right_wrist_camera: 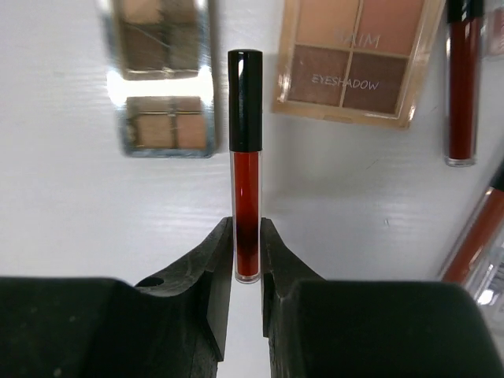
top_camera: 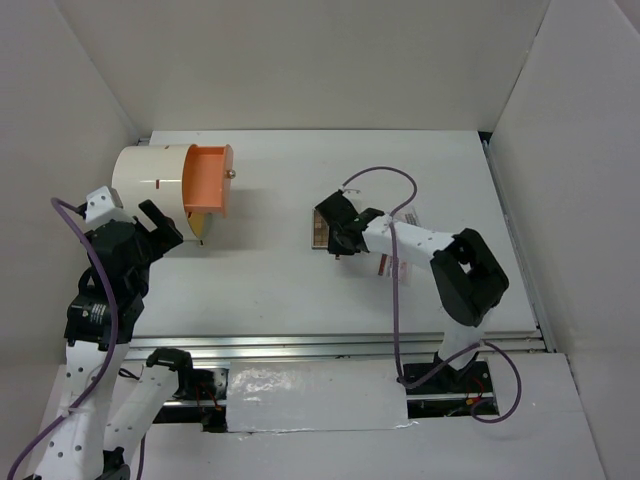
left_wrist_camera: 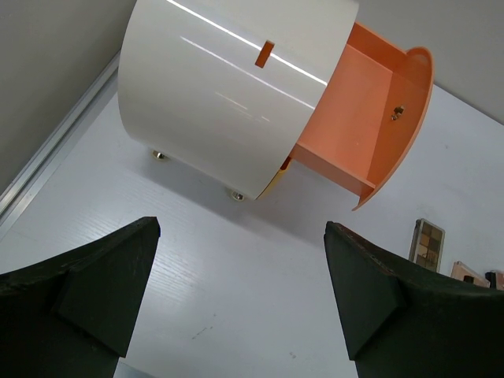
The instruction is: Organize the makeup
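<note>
While the left pincer (left_wrist_camera: pixel 240 230) gapes, the right pincer (right_wrist_camera: pixel 247 230) clasps a lip tube (right_wrist_camera: pixel 245 161) beside the peach palette (right_wrist_camera: pixel 354 55).

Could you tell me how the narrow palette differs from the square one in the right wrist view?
The narrow palette has a shiny, clear-looking frame; the square palette has a matte peach one. The narrow palette's pans are small, two across; the square palette's four are larger, with EYESHADOW printed across them. Both lie flat on the white table, hold brown tones and run off the top edge.
</note>
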Robot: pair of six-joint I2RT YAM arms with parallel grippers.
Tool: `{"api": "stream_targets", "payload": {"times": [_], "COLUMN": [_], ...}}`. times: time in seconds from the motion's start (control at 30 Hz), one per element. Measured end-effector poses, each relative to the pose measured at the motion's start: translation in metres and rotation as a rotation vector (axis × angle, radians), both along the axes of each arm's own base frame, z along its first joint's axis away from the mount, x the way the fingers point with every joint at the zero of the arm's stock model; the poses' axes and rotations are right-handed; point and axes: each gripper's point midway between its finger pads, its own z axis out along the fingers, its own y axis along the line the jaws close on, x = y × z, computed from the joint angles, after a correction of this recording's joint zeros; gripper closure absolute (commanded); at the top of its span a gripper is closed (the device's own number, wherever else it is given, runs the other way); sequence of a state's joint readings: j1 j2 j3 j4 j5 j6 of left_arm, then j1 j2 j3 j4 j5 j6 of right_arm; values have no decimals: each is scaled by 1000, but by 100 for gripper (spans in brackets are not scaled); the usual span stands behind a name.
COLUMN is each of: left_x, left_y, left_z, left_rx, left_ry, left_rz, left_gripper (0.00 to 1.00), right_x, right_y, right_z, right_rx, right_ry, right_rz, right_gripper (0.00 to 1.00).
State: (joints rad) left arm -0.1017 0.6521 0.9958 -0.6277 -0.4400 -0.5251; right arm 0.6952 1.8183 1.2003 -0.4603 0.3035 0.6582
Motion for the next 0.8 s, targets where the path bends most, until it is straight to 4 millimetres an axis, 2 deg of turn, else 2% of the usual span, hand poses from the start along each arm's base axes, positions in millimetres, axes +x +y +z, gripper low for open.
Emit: {"api": "stream_targets", "payload": {"times": [0.1,0.2,0.43,0.5,0.57,0.6,0.67,0.8], "left_x": [0,0,-9,-14,-16,-17,-17,-16], "left_y": [0,1,14,19,21,23,24,24], "left_z": [0,0,3,5,7,8,7,6], "left_rx": [0,1,14,11,12,14,16,18], "left_ry": [0,-1,-13,-25,-36,-38,-37,-31], "left_rz": [0,5,81,112,128,134,141,144], "left_gripper": [1,1,1,1,1,1,1,1], "right_x": [-1,0,6,7,6,7,10,19], "right_y": [11,41,169,201,227,239,254,275], "right_z": [37,84,230,265,288,297,299,276], "right_rx": [44,115,457,555,646,695,764,826], "right_ry": [-63,-132,-307,-350,-360,-365,-352,-289], "right_rz": [21,73,272,312,337,341,336,293], "right_gripper": [83,83,82,82,83,83,80,80]}}
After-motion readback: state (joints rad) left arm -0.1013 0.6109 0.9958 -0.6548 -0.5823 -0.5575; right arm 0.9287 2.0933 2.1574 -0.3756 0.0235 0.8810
